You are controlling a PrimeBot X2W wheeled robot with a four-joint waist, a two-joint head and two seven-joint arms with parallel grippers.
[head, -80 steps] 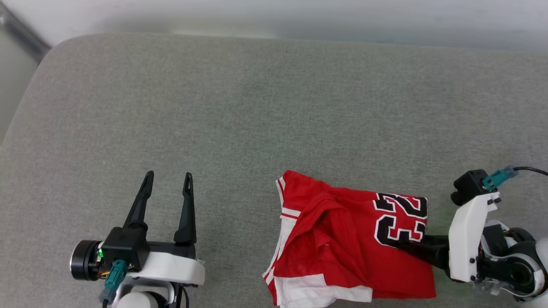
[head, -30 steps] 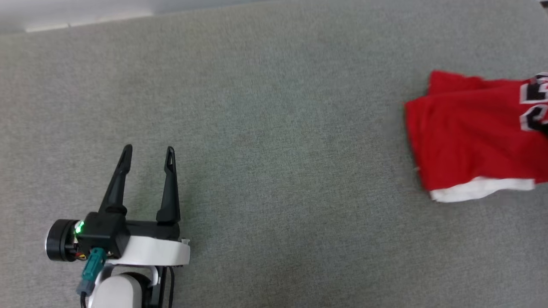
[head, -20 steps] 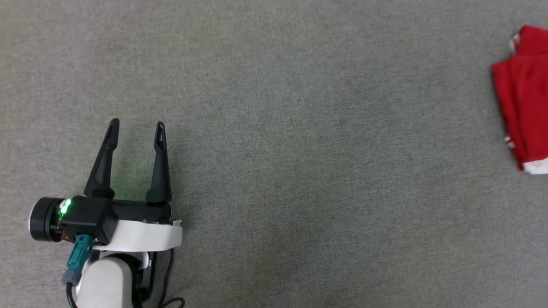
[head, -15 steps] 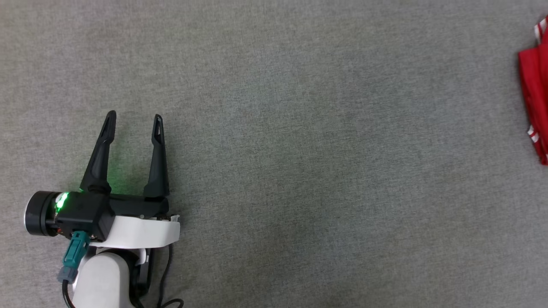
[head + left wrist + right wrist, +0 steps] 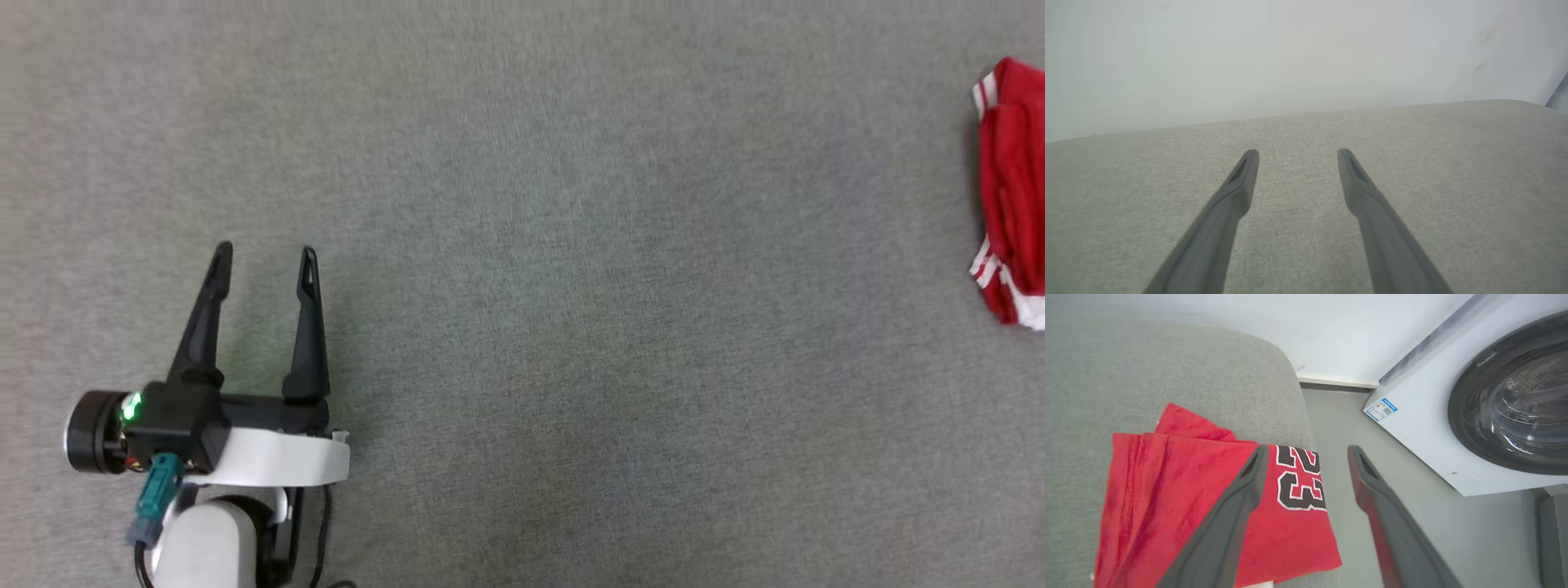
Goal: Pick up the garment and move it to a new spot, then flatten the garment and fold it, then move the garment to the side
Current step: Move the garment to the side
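The garment (image 5: pixel 1180 490), a red jersey folded into a flat bundle with a black "23" showing, lies on the grey cushion (image 5: pixel 1167 367) by its right edge. My right gripper (image 5: pixel 1307 455) hovers over that end of the garment, open, holding nothing. In the head view a red strip of the garment (image 5: pixel 1012 188) with striped trim shows at the far right. My left gripper (image 5: pixel 265 251) stands open at the lower left, far from the garment. In the left wrist view the left gripper (image 5: pixel 1298 155) has bare cushion between its fingers.
Beyond the cushion's right edge are a grey floor (image 5: pixel 1355 428) and a white washing machine (image 5: pixel 1412 428) with a dark round door. A pale wall (image 5: pixel 1306 61) runs behind the cushion. Wide grey cushion surface (image 5: pixel 571 286) lies between the left gripper and the garment.
The garment has been moved to the right side of the cushion. My right gripper, earlier down at the garment, now stands open over it. The left gripper stays open.
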